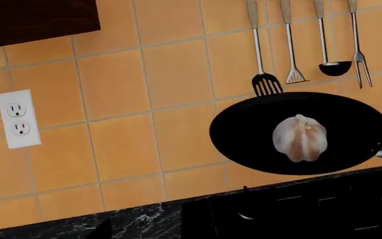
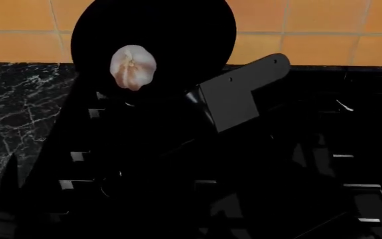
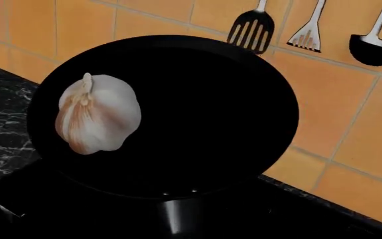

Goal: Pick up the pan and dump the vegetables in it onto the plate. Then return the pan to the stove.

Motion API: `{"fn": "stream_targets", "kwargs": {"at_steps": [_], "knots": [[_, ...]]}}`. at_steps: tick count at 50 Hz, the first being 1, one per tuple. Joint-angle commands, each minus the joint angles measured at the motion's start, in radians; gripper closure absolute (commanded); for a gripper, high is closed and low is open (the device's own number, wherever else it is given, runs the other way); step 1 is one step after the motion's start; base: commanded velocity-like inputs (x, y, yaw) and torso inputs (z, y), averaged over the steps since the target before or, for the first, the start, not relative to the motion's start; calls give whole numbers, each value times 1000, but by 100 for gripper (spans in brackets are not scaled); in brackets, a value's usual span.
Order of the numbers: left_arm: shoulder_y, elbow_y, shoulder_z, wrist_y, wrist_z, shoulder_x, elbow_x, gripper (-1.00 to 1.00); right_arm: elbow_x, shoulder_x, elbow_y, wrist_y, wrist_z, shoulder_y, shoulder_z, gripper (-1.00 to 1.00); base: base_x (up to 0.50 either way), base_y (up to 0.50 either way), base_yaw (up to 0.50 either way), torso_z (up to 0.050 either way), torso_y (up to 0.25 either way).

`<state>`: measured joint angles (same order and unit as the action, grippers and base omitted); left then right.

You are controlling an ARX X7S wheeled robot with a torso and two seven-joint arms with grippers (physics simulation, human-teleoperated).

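Note:
The black pan (image 3: 204, 114) is held up off the stove (image 1: 310, 209), in front of the tiled wall. The garlic bulb (image 3: 98, 119) lies inside it, toward one side. The pan (image 2: 177, 40) and the garlic (image 2: 133, 66) also show at the top of the head view, and the pan (image 1: 244, 134) with the garlic (image 1: 300, 138) shows in the left wrist view. My right gripper (image 2: 192, 97) is shut on the pan's handle (image 3: 177, 219), its fingers lost in the dark. My left gripper's fingers do not stand out against the black. The blue plate is out of view.
Metal utensils (image 1: 290, 50) hang on the orange tiled wall behind the pan. A white wall outlet (image 1: 18, 118) and a dark cabinet (image 1: 32, 20) are to one side. Black marble counter (image 2: 18, 109) lies left of the stove (image 2: 350, 124).

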<state>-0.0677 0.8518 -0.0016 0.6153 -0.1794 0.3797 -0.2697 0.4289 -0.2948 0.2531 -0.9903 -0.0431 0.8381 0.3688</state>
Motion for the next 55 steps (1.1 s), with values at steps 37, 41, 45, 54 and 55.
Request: {"fn": "stream_targets", "kwargs": {"at_steps": [37, 41, 45, 54, 55], "knots": [[-47, 74, 24, 77, -45, 16, -24, -100, -45, -9, 99, -14, 6, 32, -25, 100, -46, 500, 0, 1, 3], [-41, 71, 25, 69, -43, 19, -25, -100, -44, -6, 92, -13, 4, 29, -21, 100, -181, 500, 0, 3, 3], [-21, 57, 15, 39, -35, 25, -24, -100, -38, -1, 76, -12, 3, 29, -31, 100, -51, 221, 0, 0, 2], [16, 31, 2, -17, -22, 33, -20, -100, -69, -7, 63, 21, -6, 25, 7, 100, 0, 0, 0, 1, 2], [14, 33, 6, -13, -25, 32, -20, -100, -91, -17, 67, 30, -16, 26, 28, 100, 0, 0, 0, 0, 10]]}}
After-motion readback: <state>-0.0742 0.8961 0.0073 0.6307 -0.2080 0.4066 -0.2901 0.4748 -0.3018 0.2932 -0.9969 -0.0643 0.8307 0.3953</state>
